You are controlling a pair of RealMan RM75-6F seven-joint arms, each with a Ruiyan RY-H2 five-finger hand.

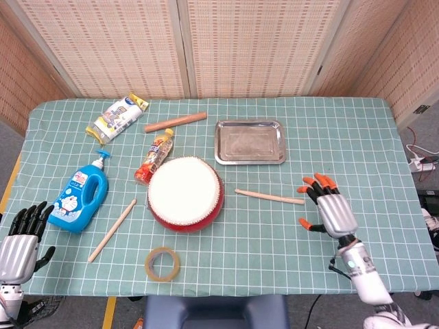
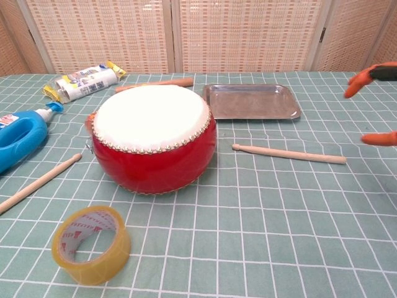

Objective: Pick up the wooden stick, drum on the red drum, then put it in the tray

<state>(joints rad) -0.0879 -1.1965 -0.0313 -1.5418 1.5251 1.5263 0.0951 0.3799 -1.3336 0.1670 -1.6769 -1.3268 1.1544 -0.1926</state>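
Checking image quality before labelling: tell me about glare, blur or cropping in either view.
Head view: even light, sharp; faint sheen on the tray; left hand cut by the corner. Chest view: right hand cropped at the edge, only orange fingertips showing.
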